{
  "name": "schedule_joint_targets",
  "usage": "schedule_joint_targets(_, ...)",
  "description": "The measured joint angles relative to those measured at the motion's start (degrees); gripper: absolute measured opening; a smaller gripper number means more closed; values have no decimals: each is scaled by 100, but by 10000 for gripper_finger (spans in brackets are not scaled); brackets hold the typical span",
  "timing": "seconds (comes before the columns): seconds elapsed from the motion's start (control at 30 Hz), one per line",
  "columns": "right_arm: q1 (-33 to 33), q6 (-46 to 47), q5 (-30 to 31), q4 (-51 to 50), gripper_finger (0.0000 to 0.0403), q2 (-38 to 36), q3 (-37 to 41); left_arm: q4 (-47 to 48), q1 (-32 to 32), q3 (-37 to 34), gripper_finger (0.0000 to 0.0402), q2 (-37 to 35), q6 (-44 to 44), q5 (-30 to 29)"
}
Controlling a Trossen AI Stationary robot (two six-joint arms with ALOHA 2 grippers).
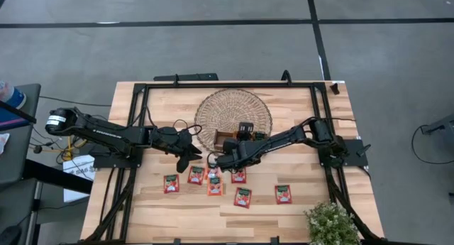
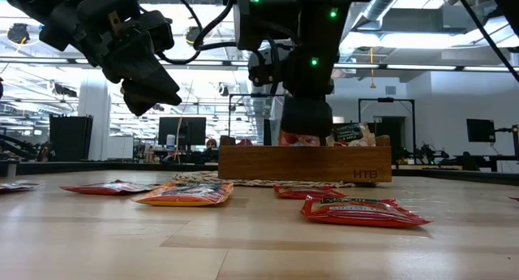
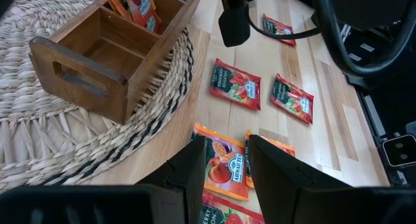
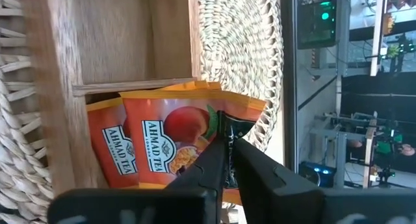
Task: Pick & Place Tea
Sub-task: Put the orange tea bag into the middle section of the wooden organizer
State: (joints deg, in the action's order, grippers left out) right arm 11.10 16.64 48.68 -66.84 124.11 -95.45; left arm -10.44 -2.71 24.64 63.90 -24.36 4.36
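Observation:
Several red-orange tea sachets lie flat on the table's near half, such as one (image 1: 171, 183) and another (image 1: 283, 194). More stand on edge in the brown wooden tray (image 1: 228, 137), which rests on a round woven mat (image 1: 234, 106). My right gripper (image 4: 225, 145) points down into the tray (image 2: 304, 162), shut on an orange sachet (image 4: 188, 143). My left gripper (image 1: 188, 151) is open and hovers above the table just left of the tray. An orange sachet (image 3: 224, 169) lies on the wood below its fingers. My right gripper pinches a sachet between its two fingers at its dark green top band (image 4: 237, 130). The fingers come from above, pointing down into the tray's compartment. The sachet stands on edge against another orange sachet (image 4: 110, 152) inside the tray.
The woven mat (image 3: 39, 165) spreads around the tray. A black frame (image 1: 227, 84) borders the table. A small green plant (image 1: 330, 224) stands at the near right corner. Bare wood lies along the table's near edge.

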Motion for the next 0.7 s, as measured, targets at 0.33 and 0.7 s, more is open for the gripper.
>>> schedule_joint_targets(0.33, -34, -13, -68, -37, 74, 0, -1, 0, 0, 0, 108, 0, 16, 0)
schedule_joint_targets(0.7, -38, -11, -72, -37, 142, -2, -1, 0, 1, 0, 108, 1, 40, 3)
